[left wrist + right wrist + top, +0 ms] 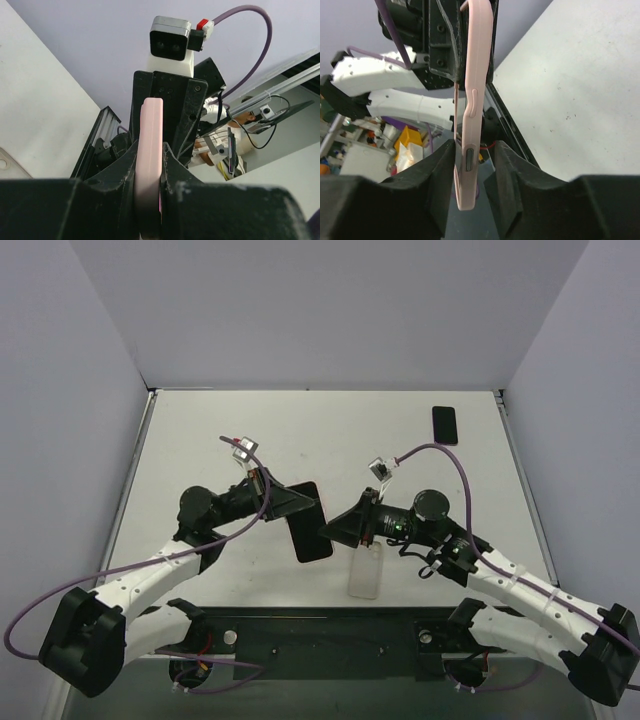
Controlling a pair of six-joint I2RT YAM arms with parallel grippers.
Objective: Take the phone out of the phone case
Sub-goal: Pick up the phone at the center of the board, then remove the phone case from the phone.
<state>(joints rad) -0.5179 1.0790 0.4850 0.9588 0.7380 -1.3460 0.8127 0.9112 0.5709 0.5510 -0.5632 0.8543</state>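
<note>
The phone (311, 523), dark screen up, sits in a pink phone case and is held tilted above the table between both arms. My left gripper (291, 503) is shut on the far-left end of it; in the left wrist view the pink case edge (151, 125) is pinched tight between the jaws of the left gripper (150, 151). My right gripper (335, 528) straddles the opposite end. In the right wrist view the pink phone case (475, 75) hangs edge-on between the jaws of the right gripper (475, 148), against the left pad, with a gap to the right one.
A second black phone (445, 424) lies at the table's back right. A clear, translucent case (366, 572) lies near the front edge below the right gripper. The black base rail (330, 632) runs along the near edge.
</note>
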